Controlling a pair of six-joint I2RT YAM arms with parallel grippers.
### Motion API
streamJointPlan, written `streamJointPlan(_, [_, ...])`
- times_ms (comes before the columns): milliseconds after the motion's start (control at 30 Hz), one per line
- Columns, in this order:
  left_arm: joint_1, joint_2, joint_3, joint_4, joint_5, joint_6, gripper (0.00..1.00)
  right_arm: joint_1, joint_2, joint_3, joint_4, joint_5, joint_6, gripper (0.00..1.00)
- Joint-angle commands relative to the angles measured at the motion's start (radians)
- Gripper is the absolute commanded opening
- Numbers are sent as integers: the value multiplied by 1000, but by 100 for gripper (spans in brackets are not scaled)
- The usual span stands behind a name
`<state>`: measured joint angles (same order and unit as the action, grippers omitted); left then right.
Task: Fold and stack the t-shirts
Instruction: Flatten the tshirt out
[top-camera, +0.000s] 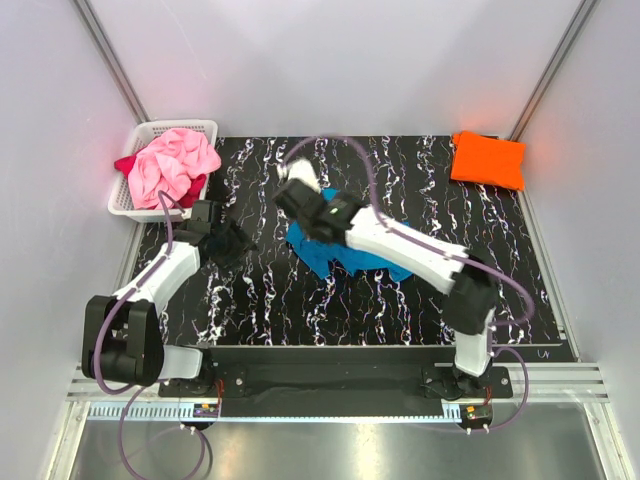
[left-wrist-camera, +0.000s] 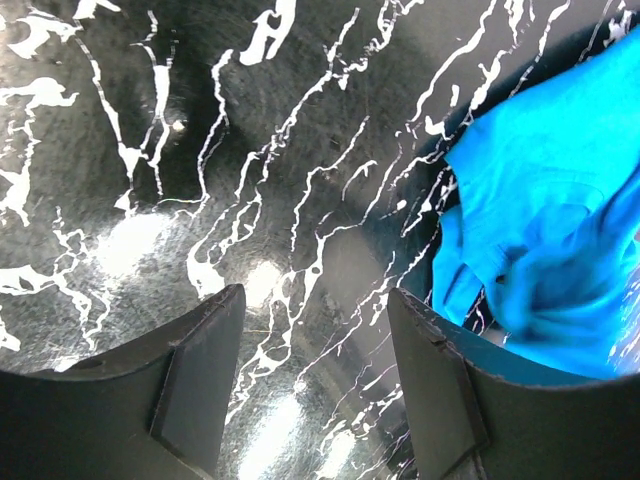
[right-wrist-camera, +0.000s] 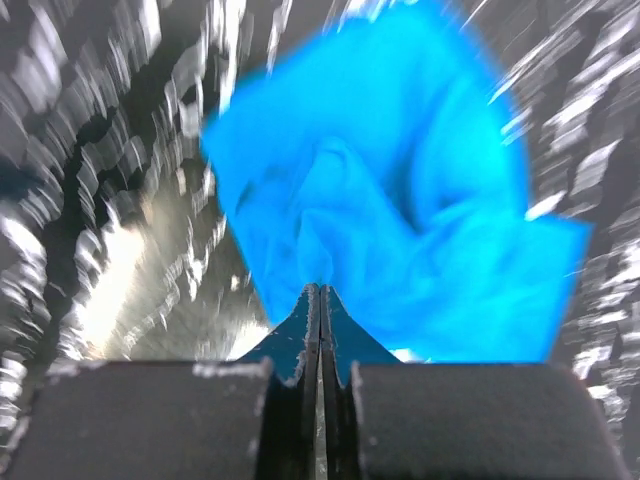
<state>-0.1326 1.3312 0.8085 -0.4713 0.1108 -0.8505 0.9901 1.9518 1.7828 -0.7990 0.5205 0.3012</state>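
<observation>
Your right gripper is pinched tight on a fold of the turquoise t-shirt, crumpled mid table. The left gripper is spread, empty, just beside it. Cloth is light and limp and will bunch, so grab hem or shoulder corners. Count: four shirts. One turquoise, one orange t-shirt folded far right, one pink t-shirt and one dark red t-shirt in one basket.

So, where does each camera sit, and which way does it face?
Top external: above and behind, looking down on the table, the basket, the left arm and right arm.
Left wrist: on the left arm, facing the table; its open left hand shows.
Right wrist: on the right arm, facing the turquoise t-shirt; its right hand pinches it.
All three share that t-shirt.
</observation>
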Motion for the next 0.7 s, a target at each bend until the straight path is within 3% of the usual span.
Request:
streamJointPlan(0, [-2,14,3,49,62,28,63,10,-174,145,-31,202,-77,0])
streamJointPlan(233, [-93,34,44,63,81,62,63,-40,-128,384,-29,452,-344,0])
streamJointPlan(333, [-189,30,63,88,75,79,62,-91,-82,490,-25,475,-392,0])
streamJointPlan(500, [-415,36,98,148,27,122,62,-160,-16,695,-6,431,-459,0])
streamJointPlan(667, [-666,115,197,155,-78,221,62,-176,64,923,59,414,-629,0])
